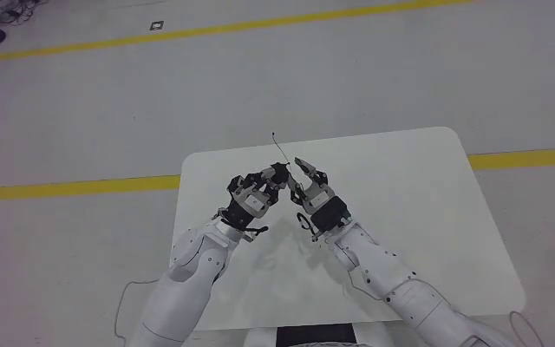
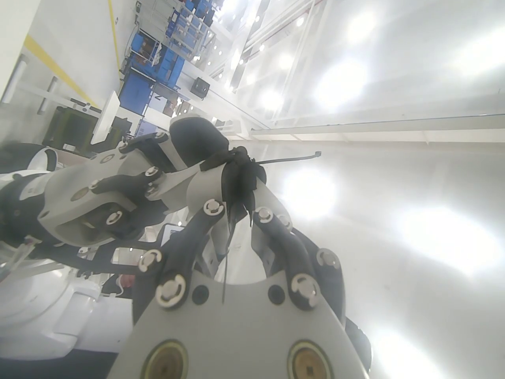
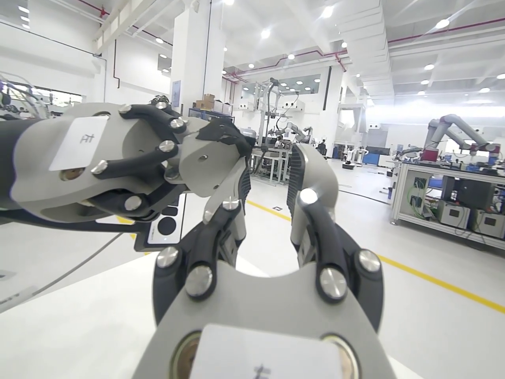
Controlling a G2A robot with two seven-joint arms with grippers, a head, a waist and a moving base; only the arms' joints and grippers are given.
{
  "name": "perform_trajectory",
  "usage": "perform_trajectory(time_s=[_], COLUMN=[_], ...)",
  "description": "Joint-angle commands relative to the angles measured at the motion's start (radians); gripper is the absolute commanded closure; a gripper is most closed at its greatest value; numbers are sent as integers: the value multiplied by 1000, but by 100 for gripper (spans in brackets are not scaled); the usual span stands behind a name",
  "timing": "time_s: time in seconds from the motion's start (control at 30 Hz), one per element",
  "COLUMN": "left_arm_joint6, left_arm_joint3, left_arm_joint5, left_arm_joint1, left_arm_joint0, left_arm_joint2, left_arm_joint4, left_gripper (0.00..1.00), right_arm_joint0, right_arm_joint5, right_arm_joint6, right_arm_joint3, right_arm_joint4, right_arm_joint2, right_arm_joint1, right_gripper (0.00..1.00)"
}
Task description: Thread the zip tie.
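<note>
Both jaws of the left gripper (image 2: 240,183) press together on the zip tie (image 2: 292,159), whose thin end sticks out past them. The right gripper (image 3: 272,163), jaws spread, sits just beside it, above the white table (image 1: 416,199).

We see a white table (image 1: 416,199) with rounded corners on a pale grey floor (image 1: 364,78). Well beyond the table at twelve o'clock a yellow line (image 1: 217,28) crosses the floor, with a small square marker (image 1: 157,25) just beside it at about eleven. A second yellow line (image 1: 87,186) emerges from under the table at nine and three o'clock. In the hall behind we make out a workbench (image 3: 434,167), a grey arm (image 3: 459,122) above it, and blue racks (image 2: 165,41).
</note>
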State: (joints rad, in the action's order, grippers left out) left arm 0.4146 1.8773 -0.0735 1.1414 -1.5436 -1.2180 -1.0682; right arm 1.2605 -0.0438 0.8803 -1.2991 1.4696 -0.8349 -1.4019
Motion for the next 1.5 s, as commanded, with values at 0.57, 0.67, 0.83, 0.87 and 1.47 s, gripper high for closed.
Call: perform_trajectory(time_s=[0.57,0.67,0.83,0.87,1.47], left_arm_joint6=[0,0,0,0,0], left_arm_joint3=[0,0,0,0,0], left_arm_joint5=[0,0,0,0,0], left_arm_joint1=[0,0,0,0,0], left_arm_joint0=[0,0,0,0,0], left_arm_joint2=[0,0,0,0,0], left_arm_joint4=[0,0,0,0,0], left_gripper=[100,100,100,100,100], right_arm_joint0=[-4,-5,-5,-4,6], right_arm_joint5=[13,15,19,19,34], right_arm_joint6=[-7,-6,-5,-5,-12], right_arm_joint3=[10,12,15,16,30], right_arm_joint4=[24,27,33,34,83], right_arm_joint2=[-15,-17,-22,-23,-40], right_arm_joint1=[-14,-16,-19,-20,-22], right_gripper=[88,93,96,96,100])
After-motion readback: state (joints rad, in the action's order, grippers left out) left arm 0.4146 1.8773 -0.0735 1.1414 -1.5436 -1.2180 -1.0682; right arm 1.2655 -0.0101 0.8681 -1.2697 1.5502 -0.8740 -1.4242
